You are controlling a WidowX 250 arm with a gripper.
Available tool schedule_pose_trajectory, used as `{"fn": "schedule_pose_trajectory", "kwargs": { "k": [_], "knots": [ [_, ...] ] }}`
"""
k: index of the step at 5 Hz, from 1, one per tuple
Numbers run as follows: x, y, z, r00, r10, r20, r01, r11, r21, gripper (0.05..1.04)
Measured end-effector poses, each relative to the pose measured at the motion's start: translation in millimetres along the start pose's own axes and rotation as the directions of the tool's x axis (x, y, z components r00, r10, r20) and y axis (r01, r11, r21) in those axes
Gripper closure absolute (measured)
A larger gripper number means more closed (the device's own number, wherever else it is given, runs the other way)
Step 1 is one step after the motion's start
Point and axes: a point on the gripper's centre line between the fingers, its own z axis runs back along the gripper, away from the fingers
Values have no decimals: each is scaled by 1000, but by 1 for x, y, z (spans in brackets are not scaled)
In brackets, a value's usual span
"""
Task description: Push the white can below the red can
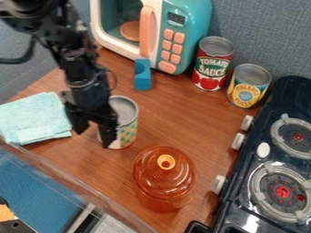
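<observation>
Wood counter point(188, 114), grey fabric wall point(258, 32) behind. Landmark: white can point(128, 122), upright on the wood, lower left of the red can point(213, 63).

Left of landmark: folded pale-green cloth point(36, 119); below it, a blue panel point(36, 179) past the counter's clear edge. Just left of landmark: me, gripper point(93, 131), pointing down, jaws parted, nothing held. One fingertip overlaps the can's near left side; contact: cannot tell.

Above landmark: toy microwave point(183, 20) with a small display; blue block point(142, 75) by its base. Landmark's label: green and yellow patches. Below right: orange lidded jar point(164, 175). Bare wood runs rightward between landmark and stove point(276, 150). Upper right: red can, pale lettering over tomatoes; beside it, yellow can point(246, 93), lettered label.
</observation>
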Motion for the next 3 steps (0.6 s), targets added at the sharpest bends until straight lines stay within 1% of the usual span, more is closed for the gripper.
{"fn": "schedule_pose_trajectory", "kwargs": {
  "k": [1,2,3],
  "knots": [
    [26,-17,-6,998,-62,-8,61,997,-48,83],
    [49,-32,-11,996,-91,-22,88,990,-114,83],
    [68,-45,-17,992,-124,-33,118,983,-139,83]
  ]
}}
